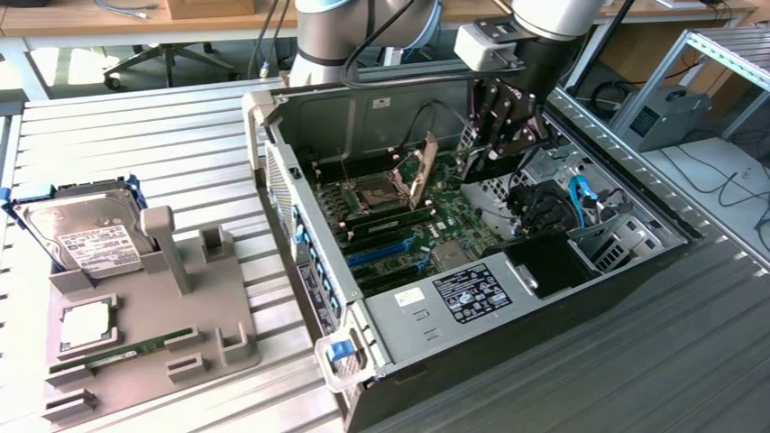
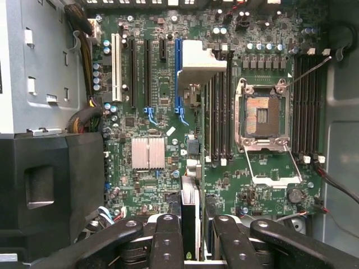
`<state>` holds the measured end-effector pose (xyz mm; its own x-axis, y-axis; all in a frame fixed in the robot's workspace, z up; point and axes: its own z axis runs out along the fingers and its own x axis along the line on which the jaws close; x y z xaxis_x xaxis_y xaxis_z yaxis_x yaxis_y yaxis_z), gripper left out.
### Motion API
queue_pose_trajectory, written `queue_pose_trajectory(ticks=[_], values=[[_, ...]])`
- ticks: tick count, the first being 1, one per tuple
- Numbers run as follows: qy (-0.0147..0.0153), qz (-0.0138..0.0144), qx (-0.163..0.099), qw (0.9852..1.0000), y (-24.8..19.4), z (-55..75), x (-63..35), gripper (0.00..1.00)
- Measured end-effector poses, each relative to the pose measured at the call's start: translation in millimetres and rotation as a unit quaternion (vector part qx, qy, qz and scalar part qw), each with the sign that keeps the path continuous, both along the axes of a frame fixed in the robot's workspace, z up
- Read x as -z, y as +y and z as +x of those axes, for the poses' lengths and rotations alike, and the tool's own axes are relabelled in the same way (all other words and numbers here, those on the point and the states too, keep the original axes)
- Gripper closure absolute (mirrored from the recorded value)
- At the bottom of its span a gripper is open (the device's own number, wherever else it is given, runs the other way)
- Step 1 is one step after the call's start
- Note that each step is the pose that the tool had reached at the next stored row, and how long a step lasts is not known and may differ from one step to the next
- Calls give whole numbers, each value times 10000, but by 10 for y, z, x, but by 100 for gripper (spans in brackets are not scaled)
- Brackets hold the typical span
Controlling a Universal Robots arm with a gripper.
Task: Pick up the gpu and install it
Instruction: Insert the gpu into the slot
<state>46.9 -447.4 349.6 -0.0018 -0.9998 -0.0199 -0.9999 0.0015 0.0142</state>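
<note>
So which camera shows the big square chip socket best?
The wrist view: it looks straight onto the socket, its metal frame flipped open. The exterior view shows the socket small and slanted, inside the computer case.

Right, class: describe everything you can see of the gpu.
The gpu is a slim dark card seen edge-on, with a silvery part at its far end. It is clamped between the fingers of the gripper, which touch both of its faces, and it hangs over the motherboard inside the open case.
</note>
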Motion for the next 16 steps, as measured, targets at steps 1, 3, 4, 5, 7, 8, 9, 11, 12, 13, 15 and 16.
queue_pose_trajectory(ticks=[1,3,4,5,7,8,9,11,12,13,15,16], values=[[0,0,0,10000,-2,-1,0,73],[0,0,0,10000,-8,-3,1,73],[0,0,0,10000,-10,-3,1,73],[0,0,0,10000,-11,-4,2,73],[0,0,0,10000,-15,-5,2,73],[0,0,0,10000,-16,-5,3,73],[0,0,0,10000,-19,-6,3,73],[0,0,0,10000,-22,-7,4,73],[0,0,0,10000,-35,-12,7,73],[0,0,0,10000,-46,-14,10,73],[0,0,0,10000,-48,-15,10,73],[0,0,0,10000,-50,-15,11,73]])
